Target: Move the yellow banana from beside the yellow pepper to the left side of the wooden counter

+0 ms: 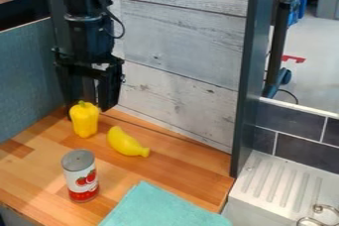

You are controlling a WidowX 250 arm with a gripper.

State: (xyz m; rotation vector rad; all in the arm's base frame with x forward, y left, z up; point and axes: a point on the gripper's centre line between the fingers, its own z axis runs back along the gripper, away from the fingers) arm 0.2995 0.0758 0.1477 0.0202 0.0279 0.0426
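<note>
With its two fingers parted, the black claw (86, 111) hangs at the upper left of the camera view, pointing down at a yellow pepper (84, 121) on the wooden counter (179, 165). The pepper stands upright, stem uppermost, its long axis running roughly the same way as the fingers. Its crown overlaps the opening between them, one dark fingertip showing on each side. Whether the pepper sits squarely between the fingers or a little in front of them, toward the camera, cannot be told from this angle, nor can any contact; no grip on it is apparent.

Just beside the pepper, on the right of the view, lies a yellow banana (126, 143), its length slanting from upper left to lower right and its narrow tip pointing away from the pepper. Nearer the camera, a can (81, 176) with red fruit on its label stands upright, apart from both. A teal cloth (159, 207) lies flat at the counter's front edge, while whitewashed boards (182, 46) rise behind and a ridged white sink (281, 185) borders the scene at right.
</note>
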